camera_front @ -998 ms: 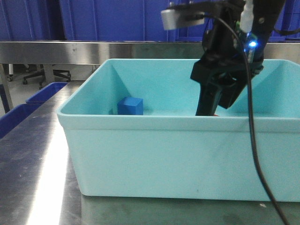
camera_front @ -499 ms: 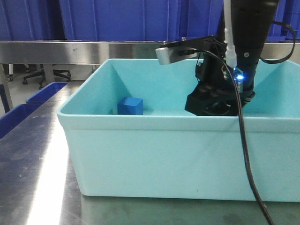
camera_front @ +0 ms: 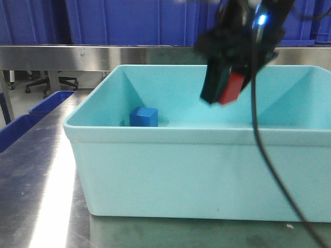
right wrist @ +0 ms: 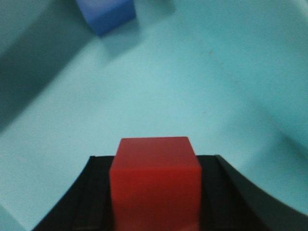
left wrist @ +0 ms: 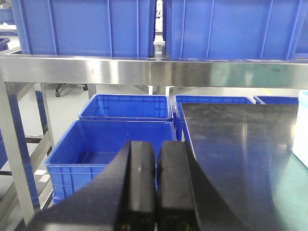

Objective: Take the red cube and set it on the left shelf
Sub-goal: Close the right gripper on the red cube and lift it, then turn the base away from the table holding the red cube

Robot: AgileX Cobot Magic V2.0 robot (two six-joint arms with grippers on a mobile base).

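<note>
My right gripper hangs above the inside of the teal bin, shut on the red cube. In the right wrist view the red cube sits clamped between the black fingers over the teal bin floor. My left gripper is shut with nothing between its pads, out past the steel table's left edge. A steel shelf rail carrying blue crates runs across the back; which part is the left shelf I cannot tell.
A blue cube rests on the bin floor at the back left, and the right wrist view shows the blue cube too. Blue crates stand on the ground left of the steel table. More blue crates line the shelf.
The right gripper went down into the bin, shut on the red cube and has risen with it above the bin's rim. The blue cube has not moved.
</note>
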